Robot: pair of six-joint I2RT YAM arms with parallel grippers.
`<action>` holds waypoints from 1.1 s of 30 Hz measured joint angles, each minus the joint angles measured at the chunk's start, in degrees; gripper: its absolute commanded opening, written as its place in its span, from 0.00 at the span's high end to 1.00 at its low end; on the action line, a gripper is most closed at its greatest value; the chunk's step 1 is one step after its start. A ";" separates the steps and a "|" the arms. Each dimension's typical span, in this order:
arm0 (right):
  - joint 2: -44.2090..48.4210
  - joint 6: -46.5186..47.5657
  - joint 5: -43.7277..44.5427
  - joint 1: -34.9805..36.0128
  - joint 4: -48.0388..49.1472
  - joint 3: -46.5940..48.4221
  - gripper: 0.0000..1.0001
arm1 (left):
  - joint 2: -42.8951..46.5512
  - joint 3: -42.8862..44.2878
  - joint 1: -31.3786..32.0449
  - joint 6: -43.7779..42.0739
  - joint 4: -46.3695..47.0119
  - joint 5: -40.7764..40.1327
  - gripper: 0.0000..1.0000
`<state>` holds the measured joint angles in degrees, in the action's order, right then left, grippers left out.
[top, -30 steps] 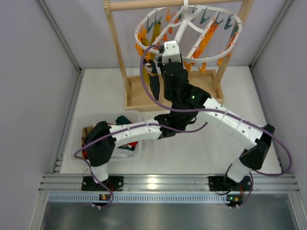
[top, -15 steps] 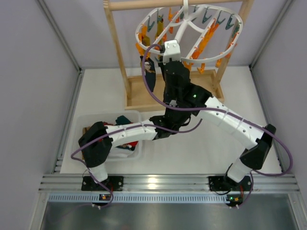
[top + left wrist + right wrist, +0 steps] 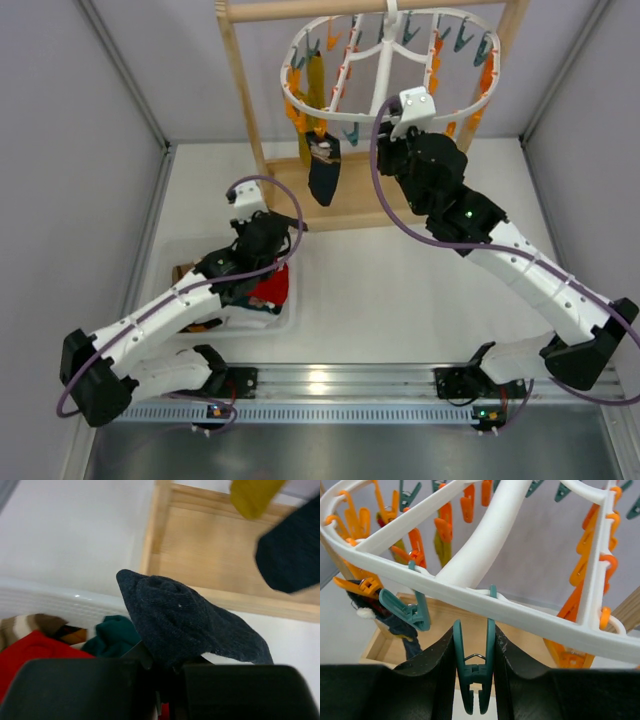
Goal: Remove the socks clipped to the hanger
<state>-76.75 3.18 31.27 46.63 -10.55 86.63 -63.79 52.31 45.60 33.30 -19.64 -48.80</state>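
Navy knit filled the left wrist view: the left gripper (image 3: 163,680) had its fingers drawn almost together, pinching a dark navy sock (image 3: 190,625) by one end. That navy sock lay bunched and limp, its long axis slanting from upper left to lower right in that view, over the white rim of a plastic bin (image 3: 50,602). Red fabric (image 3: 35,652) and teal fabric (image 3: 110,637) lay in the bin.

The right gripper (image 3: 474,695) was up under the white hanger (image 3: 520,610), narrowed onto a teal peg (image 3: 474,680) that dangled from the rim, one black finger (image 3: 427,685) against each side of it.

On the hanger's left side a second navy sock (image 3: 323,175) hung straight down from an orange peg, toe lowest, above the base of the wooden stand (image 3: 245,100). A mustard sock (image 3: 315,80) hung beside it, also vertical.
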 measured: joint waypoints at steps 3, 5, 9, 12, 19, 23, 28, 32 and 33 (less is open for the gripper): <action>2.71 -0.59 -2.43 -2.03 0.13 -1.92 0.73 | 5.18 -3.74 -4.20 2.58 -3.17 -0.09 1.00; 4.39 -0.92 -4.70 -3.34 0.28 -2.99 0.73 | 7.96 -6.34 -5.90 4.22 -5.51 0.07 1.00; 6.95 -1.49 -8.63 -6.60 0.13 -4.11 0.73 | 12.44 -11.23 -9.57 8.04 -9.09 1.11 1.00; 8.48 -1.79 -12.13 -9.55 -0.24 -4.90 0.73 | 15.65 -15.19 -12.09 11.56 -10.71 2.10 0.94; 9.18 -1.99 -18.95 -15.72 -0.98 -5.73 0.73 | 22.03 -22.29 -12.59 17.99 -12.81 5.01 0.38; 9.18 -2.40 -22.12 -18.23 -0.61 -7.10 0.72 | 25.14 -25.03 -12.57 20.02 -14.12 7.58 0.12; 9.18 -3.72 -25.20 -20.33 -0.46 -7.48 0.73 | 28.11 -24.74 -12.59 20.15 -15.37 10.62 0.01; 9.18 -4.39 -26.91 -20.98 -0.28 -7.48 0.72 | 30.34 -21.55 -12.57 18.53 -17.29 11.96 0.01; 9.18 -4.50 -27.19 -21.09 -0.28 -7.48 0.73 | 31.15 -20.44 -12.57 17.70 -17.53 11.85 0.01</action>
<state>-67.57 -1.32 4.08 25.54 -10.83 79.15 -32.64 31.88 33.04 51.00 -37.17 -36.95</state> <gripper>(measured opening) 0.283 0.990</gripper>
